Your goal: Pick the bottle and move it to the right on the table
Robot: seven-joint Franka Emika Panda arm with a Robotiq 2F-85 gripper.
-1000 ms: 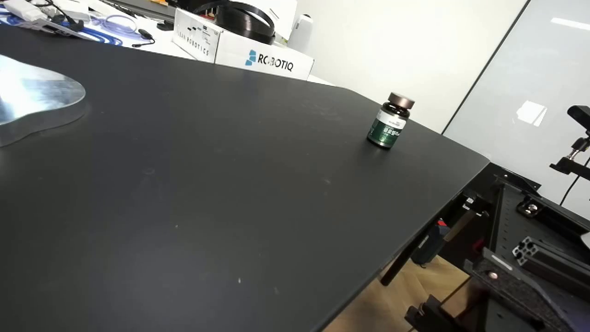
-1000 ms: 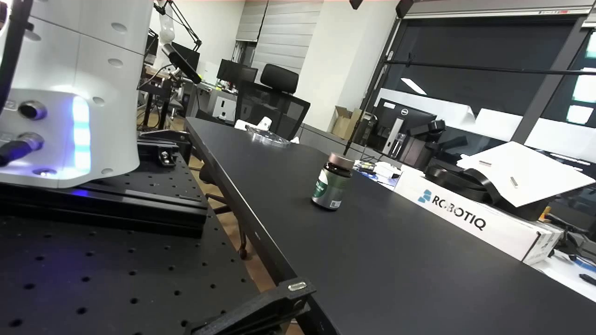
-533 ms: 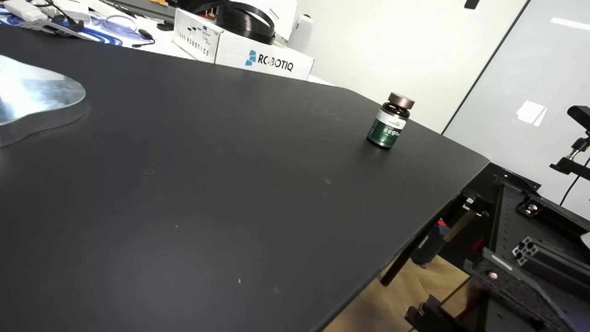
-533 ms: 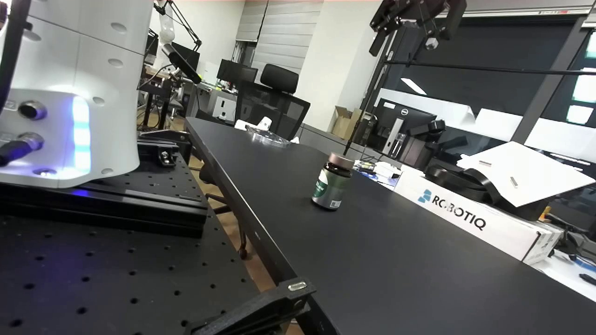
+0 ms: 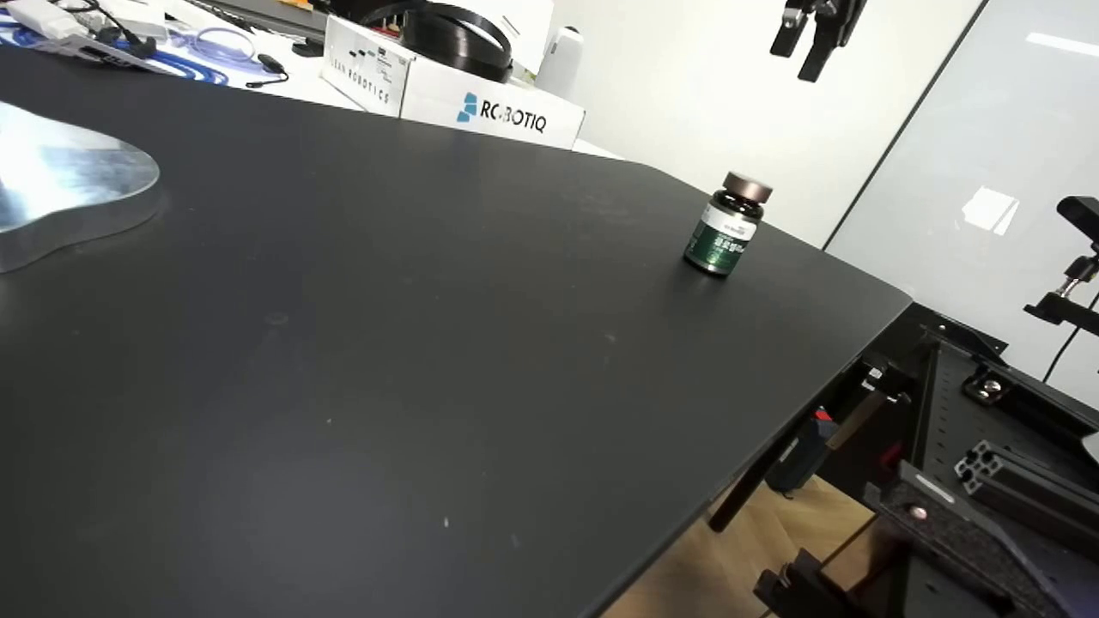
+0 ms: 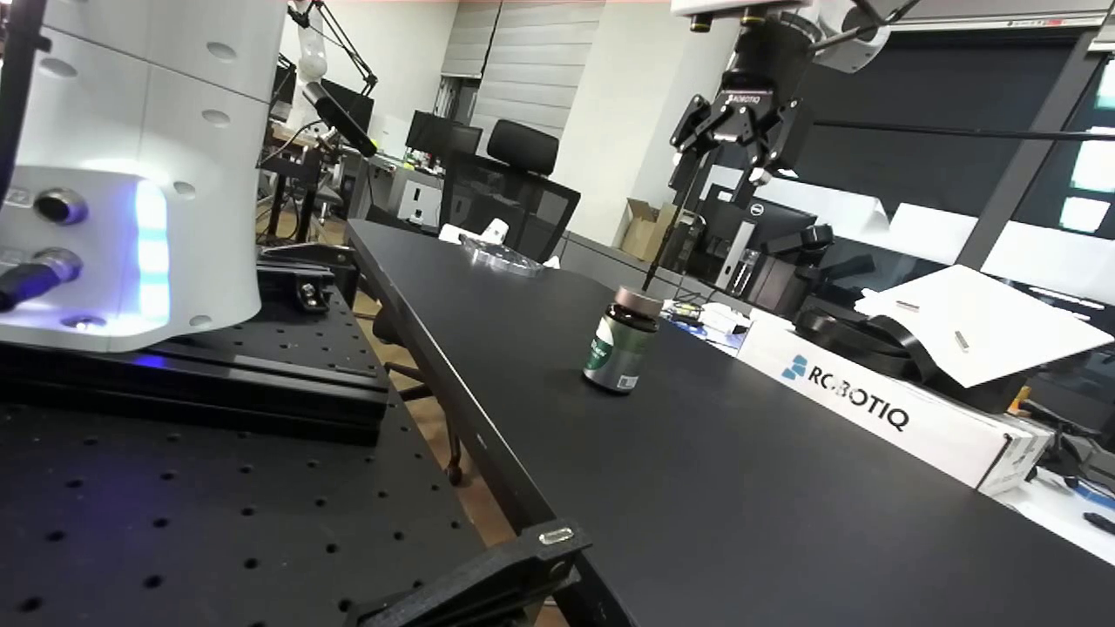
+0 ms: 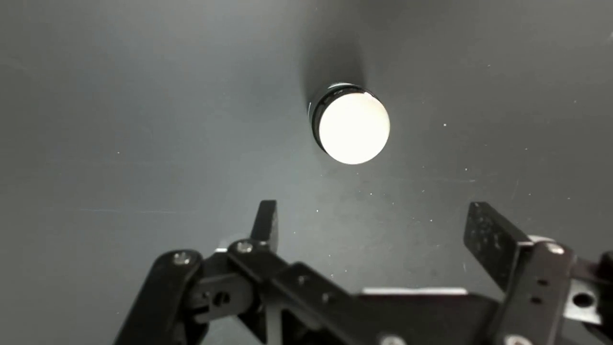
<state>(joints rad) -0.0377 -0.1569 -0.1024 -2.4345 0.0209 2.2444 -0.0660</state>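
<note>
The small dark green bottle (image 5: pixel 724 236) with a whitish label band and brown cap stands upright on the black table (image 5: pixel 386 343), near its far right end in that view. It also stands upright mid-table (image 6: pixel 618 353) in an exterior view. In the wrist view I look down on the bottle's bright cap (image 7: pixel 354 128), above the fingertips in the picture. My gripper (image 7: pixel 372 204) is open, with nothing between its fingers. In both exterior views the gripper (image 5: pixel 797 60) hangs in the air well above the bottle, not touching it; it also shows here (image 6: pixel 712 190).
A white Robotiq box (image 5: pixel 494 107) with black items on top stands beyond the table's back edge; it also shows here (image 6: pixel 871 401). A shiny flat object (image 5: pixel 73 184) lies at the table's far end. The white robot base (image 6: pixel 174 218) stands on a perforated board beside the table.
My gripper has come down from above the frame into both exterior views, towards the bottle, with its fingers apart. The bottle has not moved.
</note>
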